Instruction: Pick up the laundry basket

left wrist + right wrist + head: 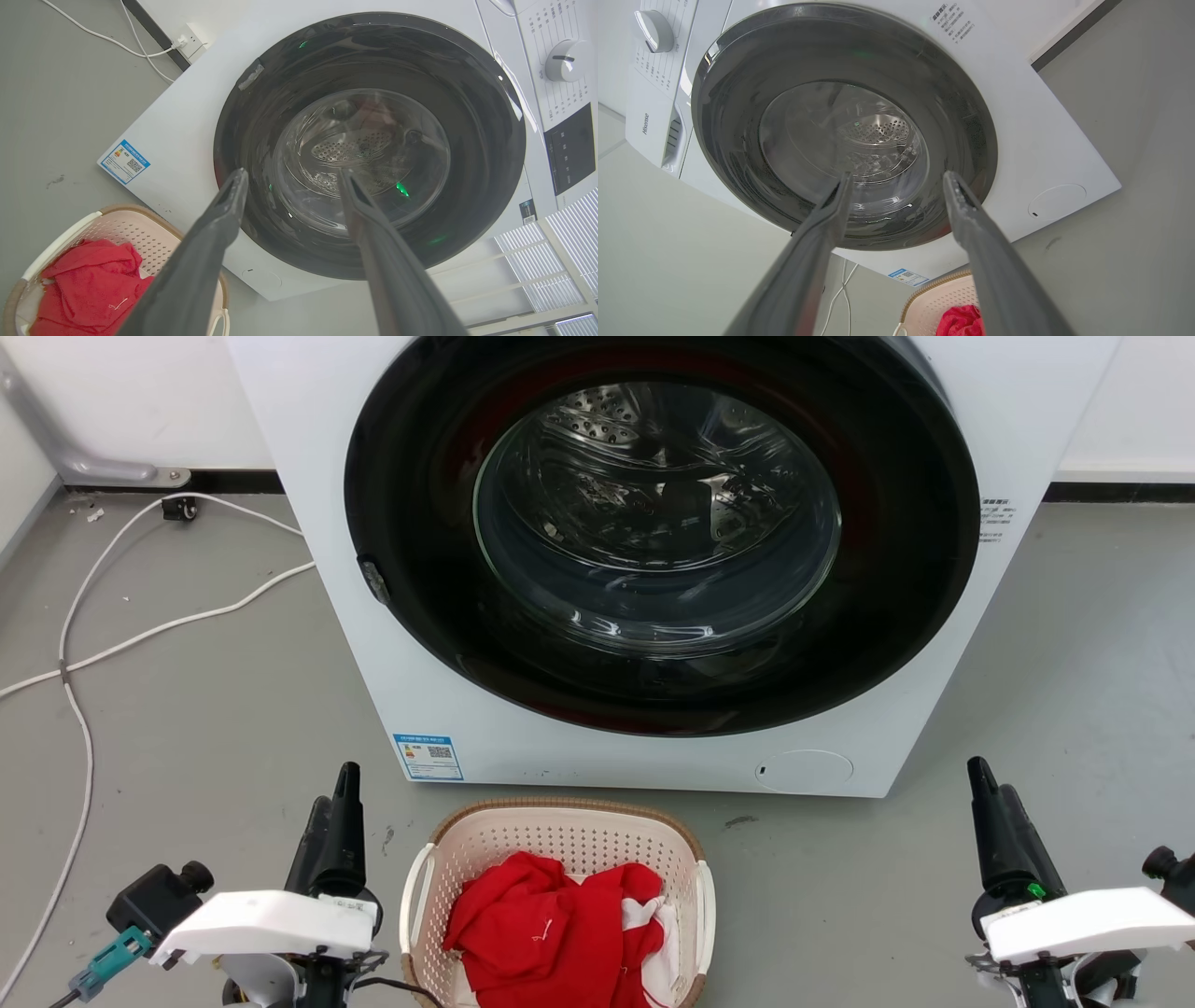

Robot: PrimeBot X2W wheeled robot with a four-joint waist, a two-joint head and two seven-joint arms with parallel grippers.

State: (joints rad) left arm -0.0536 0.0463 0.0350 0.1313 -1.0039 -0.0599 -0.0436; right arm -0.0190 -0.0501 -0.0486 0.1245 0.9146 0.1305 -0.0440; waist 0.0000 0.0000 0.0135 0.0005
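The cream perforated laundry basket with a brown rim and white side handles stands on the floor just in front of the washing machine, at the bottom middle of the head view. Red cloth lies inside it. My left gripper is left of the basket, fingers pointing up, apart from it. Far to the right is my right gripper. In the left wrist view the left gripper is open with nothing between its fingers, basket at lower left. The right gripper is open too, basket at the bottom.
The white washing machine with its shut dark round door fills the space straight ahead. White cables run over the grey floor at the left. A wall skirting lies behind.
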